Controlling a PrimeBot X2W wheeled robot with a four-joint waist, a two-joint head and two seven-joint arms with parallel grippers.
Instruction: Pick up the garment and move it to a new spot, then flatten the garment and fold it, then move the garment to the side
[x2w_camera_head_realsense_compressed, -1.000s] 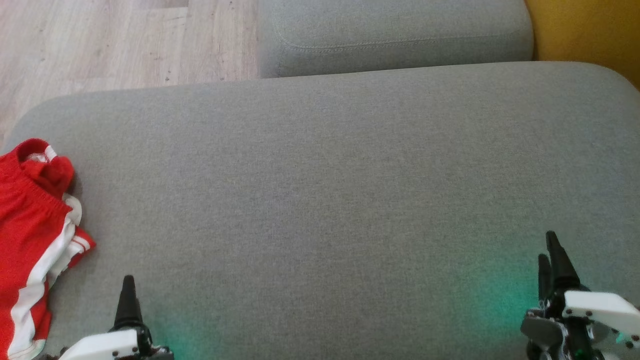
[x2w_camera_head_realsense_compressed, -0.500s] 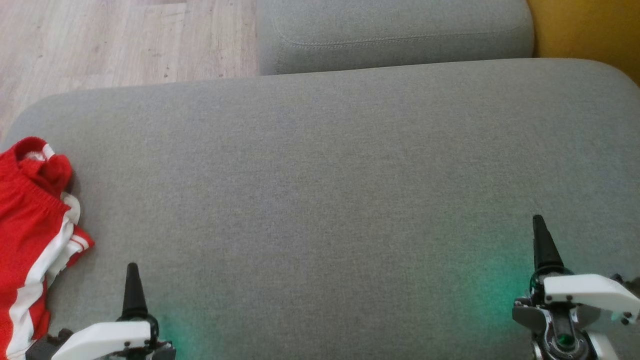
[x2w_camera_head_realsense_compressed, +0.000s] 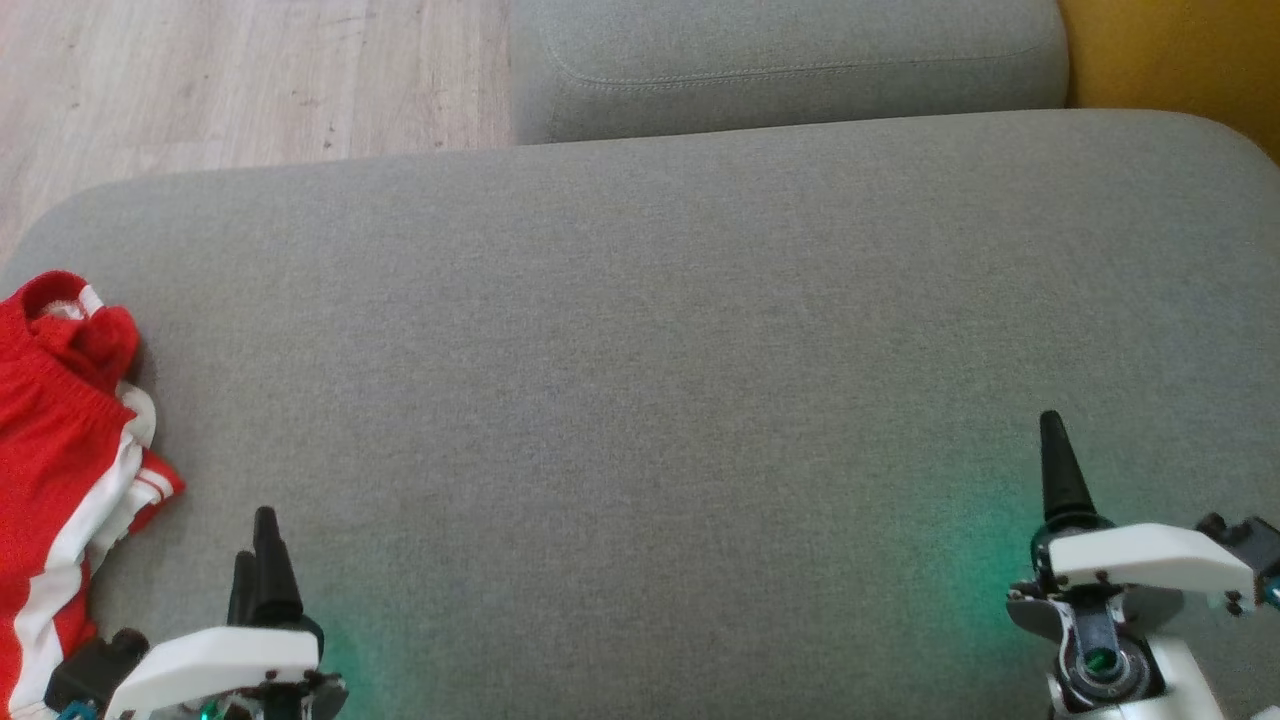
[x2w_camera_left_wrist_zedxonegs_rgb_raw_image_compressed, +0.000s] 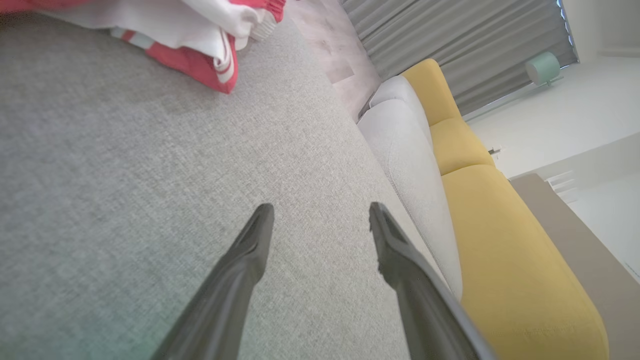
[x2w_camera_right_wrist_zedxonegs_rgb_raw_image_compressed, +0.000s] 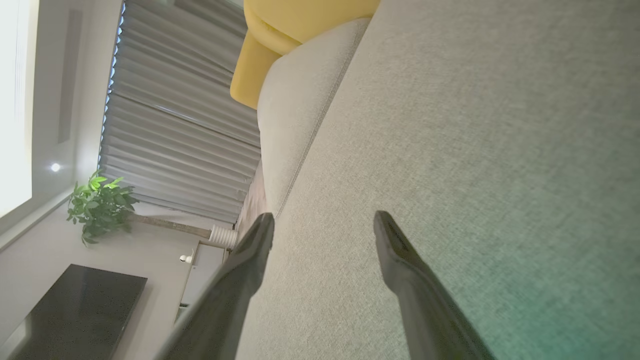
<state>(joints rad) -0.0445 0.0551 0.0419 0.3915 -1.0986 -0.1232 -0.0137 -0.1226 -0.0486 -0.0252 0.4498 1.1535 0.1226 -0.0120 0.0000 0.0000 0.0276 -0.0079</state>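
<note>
1. Left claw (x2w_camera_head_realsense_compressed: 255, 545): it is hovering at the lower left of the head view, just above the grey seat cushion (x2w_camera_head_realsense_compressed: 640, 350). In the left wrist view the left claw (x2w_camera_left_wrist_zedxonegs_rgb_raw_image_compressed: 321, 210) is standing wide, its two dark fingers well apart and holding nothing.

2. Right claw (x2w_camera_head_realsense_compressed: 1055, 460): it is hovering at the lower right, also just above the cushion. In the right wrist view the right claw (x2w_camera_right_wrist_zedxonegs_rgb_raw_image_compressed: 324, 217) is standing wide and gripping nothing. A green glow is falling on the fabric beside each claw.

3. Red-and-white garment (x2w_camera_head_realsense_compressed: 60, 470): it is lying crumpled at the left edge of the cushion, near the left claw but not touching it. It is running out of the head view at the left and bottom. The left wrist view is showing its white folds and a red striped corner (x2w_camera_left_wrist_zedxonegs_rgb_raw_image_compressed: 215, 75) resting on the cushion. No lettering is facing the cameras, so it cannot be told whether this is the jersey of the task.

4. Second grey cushion (x2w_camera_head_realsense_compressed: 780, 60): it is sitting directly behind the seat cushion.

5. Surroundings: a pale wood floor (x2w_camera_head_realsense_compressed: 250, 80) is lying to the far left, and yellow upholstery (x2w_camera_head_realsense_compressed: 1170, 60) is showing to the far right. Grey curtains (x2w_camera_left_wrist_zedxonegs_rgb_raw_image_compressed: 450, 45) are hanging beyond, and a green plant (x2w_camera_right_wrist_zedxonegs_rgb_raw_image_compressed: 100, 205) is standing near them.
</note>
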